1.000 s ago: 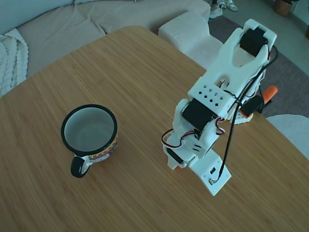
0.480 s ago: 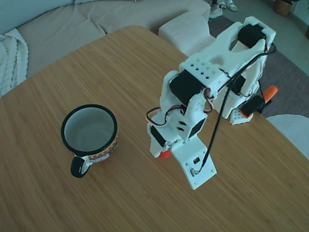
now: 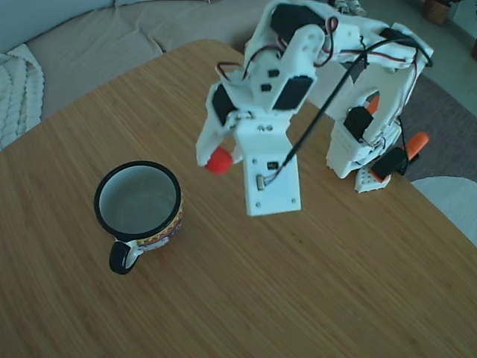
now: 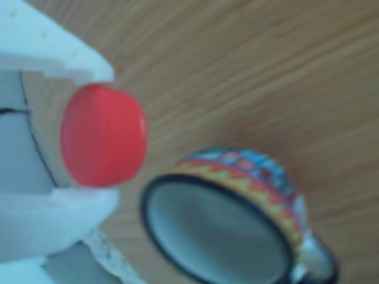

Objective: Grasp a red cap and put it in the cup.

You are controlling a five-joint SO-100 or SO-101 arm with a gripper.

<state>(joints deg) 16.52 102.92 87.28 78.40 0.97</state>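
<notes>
Claw (image 3: 216, 158) clamps the red cap (image 3: 218, 160) above the desk (image 3: 223, 298), right of the cup (image 3: 139, 205) (fixed view; cup upright).

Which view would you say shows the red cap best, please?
The other view: the red cap shows large at its left, pinched in the hand. In the fixed view the cap is small, half hidden by the hand.

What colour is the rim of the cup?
Black, on the white cup; clearest in the fixed view.
</notes>
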